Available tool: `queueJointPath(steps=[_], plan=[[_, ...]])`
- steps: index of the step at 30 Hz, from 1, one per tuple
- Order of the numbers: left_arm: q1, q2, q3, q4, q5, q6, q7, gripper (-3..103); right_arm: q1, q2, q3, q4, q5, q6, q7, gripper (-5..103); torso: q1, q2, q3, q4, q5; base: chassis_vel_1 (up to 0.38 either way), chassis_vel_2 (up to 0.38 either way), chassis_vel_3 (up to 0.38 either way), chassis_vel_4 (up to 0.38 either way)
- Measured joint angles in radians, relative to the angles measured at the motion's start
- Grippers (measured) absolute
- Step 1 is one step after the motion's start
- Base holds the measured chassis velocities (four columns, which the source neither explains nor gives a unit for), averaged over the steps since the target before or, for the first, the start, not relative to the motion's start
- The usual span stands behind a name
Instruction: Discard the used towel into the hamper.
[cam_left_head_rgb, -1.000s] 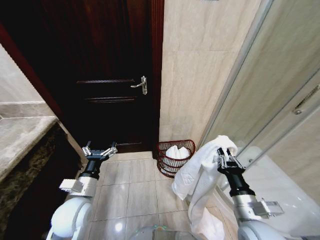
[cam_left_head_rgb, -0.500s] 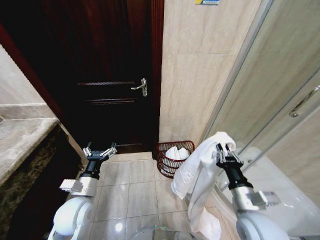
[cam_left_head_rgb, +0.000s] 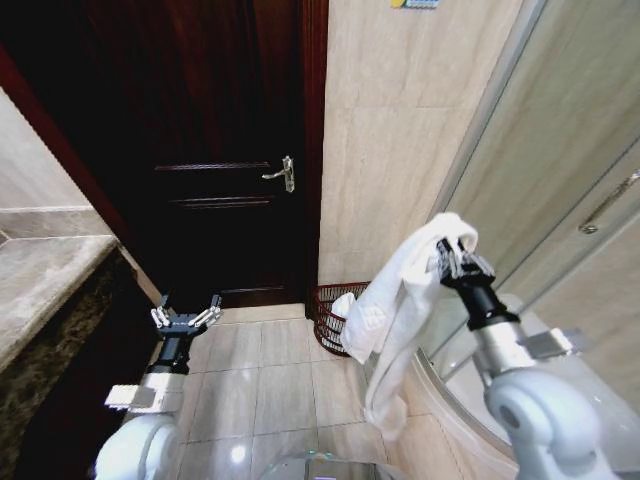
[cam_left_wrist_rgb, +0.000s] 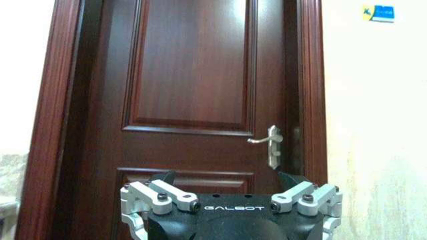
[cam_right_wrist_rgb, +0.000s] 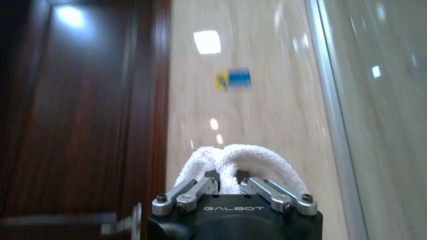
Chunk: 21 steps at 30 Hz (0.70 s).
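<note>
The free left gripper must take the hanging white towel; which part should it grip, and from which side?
Probably the thick fold of the towel just below the right gripper, which is shut on its top bunch. Come from the robot's left: that side faces the open left gripper, while the shower glass stands close on the right. The loose tail below would likely swing.

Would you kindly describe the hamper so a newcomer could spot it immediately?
Find the dark wooden door and follow its right frame down to the tiled floor. There, against the beige wall, sits the hamper: a small, round, reddish-brown wire basket, already holding something white.
</note>
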Motion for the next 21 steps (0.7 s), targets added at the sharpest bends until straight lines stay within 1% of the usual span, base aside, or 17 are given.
queueJointPath(steps=[1, 2, 5, 7, 8, 9, 10, 11, 12, 13, 14, 15, 16, 17, 19, 21], plan=[[0.004, -0.007, -0.003, 0.006, 0.0, -0.005, 0.001, 100, 0.045, -0.026, 0.009, 0.0, 0.02, 0.0, 0.001, 13, 0.0, 0.0, 0.0, 0.0001, 0.0001, 0.0, 0.0, 0.0, 0.0], [0.004, -0.007, -0.003, 0.006, 0.0, -0.005, 0.001, 100, 0.045, -0.026, 0.009, 0.0, 0.02, 0.0, 0.001, 13, 0.0, 0.0, 0.0, 0.0001, 0.0001, 0.0, 0.0, 0.0, 0.0], [0.0, -0.026, -0.009, 0.027, 0.01, -0.011, 0.002, 100, 0.176, -0.119, 0.019, 0.001, 0.11, 0.003, 0.013, 13, -0.001, -0.001, -0.001, 0.0002, -0.0005, 0.0, 0.0, 0.0, 0.0], [-0.002, -0.035, -0.008, 0.026, 0.02, 0.001, -0.003, 100, 0.253, -0.17, 0.015, -0.012, 0.165, 0.0, 0.025, 13, -0.001, -0.002, -0.001, 0.0, -0.0003, 0.0, 0.0, 0.0, 0.0], [-0.002, -0.035, -0.008, 0.026, 0.02, 0.001, -0.003, 100, 0.253, -0.17, 0.015, -0.012, 0.165, 0.0, 0.025, 13, -0.001, -0.002, -0.001, 0.0, -0.0003, 0.0, 0.0, 0.0, 0.0], [0.0, -0.037, -0.004, 0.02, 0.021, 0.012, -0.009, 100, 0.296, -0.2, 0.011, -0.032, 0.198, -0.004, 0.034, 13, -0.001, -0.002, -0.001, 0.0002, -0.0006, 0.0, 0.0, 0.0, 0.0], [0.004, -0.037, -0.002, 0.013, 0.022, 0.021, -0.012, 100, 0.326, -0.219, 0.009, -0.05, 0.224, -0.011, 0.039, 13, -0.001, -0.002, -0.001, -0.0001, 0.0002, 0.0, 0.0, 0.0, 0.0], [0.009, -0.037, -0.001, 0.009, 0.022, 0.026, -0.015, 100, 0.357, -0.238, 0.006, -0.069, 0.249, -0.018, 0.047, 13, -0.001, -0.002, -0.001, 0.0, 0.0002, 0.0, 0.0, 0.0, 0.0], [0.009, -0.037, -0.001, 0.009, 0.022, 0.026, -0.015, 100, 0.357, -0.238, 0.006, -0.069, 0.249, -0.018, 0.047, 13, -0.001, -0.002, -0.001, 0.0, 0.0002, 0.0, 0.0, 0.0, 0.0], [0.02, -0.039, -0.002, 0.005, 0.021, 0.032, -0.021, 100, 0.428, -0.274, -0.003, -0.112, 0.292, -0.027, 0.058, 13, -0.001, -0.003, -0.001, 0.0, 0.0006, 0.0, 0.0, 0.0, 0.0], [0.02, -0.039, -0.002, 0.005, 0.021, 0.032, -0.021, 100, 0.428, -0.274, -0.003, -0.112, 0.292, -0.027, 0.058, 13, -0.001, -0.003, -0.001, 0.0, 0.0006, 0.0, 0.0, 0.0, 0.0], [0.033, -0.036, -0.005, 0.005, 0.014, 0.034, -0.028, 100, 0.527, -0.331, -0.014, -0.172, 0.351, -0.037, 0.071, 13, -0.001, -0.003, -0.002, 0.0004, -0.0003, 0.0, 0.0, 0.0, 0.0], [0.037, -0.023, -0.004, 0.009, 0.005, 0.038, -0.035, 100, 0.616, -0.391, -0.025, -0.229, 0.405, -0.046, 0.088, 13, -0.002, -0.003, -0.002, 0.0003, -0.0002, 0.0, 0.0, 0.0, 0.0], [0.037, -0.023, -0.004, 0.009, 0.005, 0.038, -0.035, 100, 0.616, -0.391, -0.025, -0.229, 0.405, -0.046, 0.088, 13, -0.002, -0.003, -0.002, 0.0003, -0.0002, 0.0, 0.0, 0.0, 0.0], [0.046, -0.019, -0.005, 0.009, -0.001, 0.04, -0.036, 100, 0.714, -0.436, -0.054, -0.293, 0.459, -0.054, 0.11, 13, -0.002, -0.004, -0.002, -0.0002, -0.0003, 0.0, 0.0, 0.0, 0.0], [0.06, -0.024, -0.01, 0.0, -0.005, 0.038, -0.037, 100, 0.818, -0.459, -0.09, -0.344, 0.514, -0.077, 0.132, 13, -0.002, -0.004, -0.002, 0.0, 0.0004, 0.0, 0.0, 0.0, 0.0]])
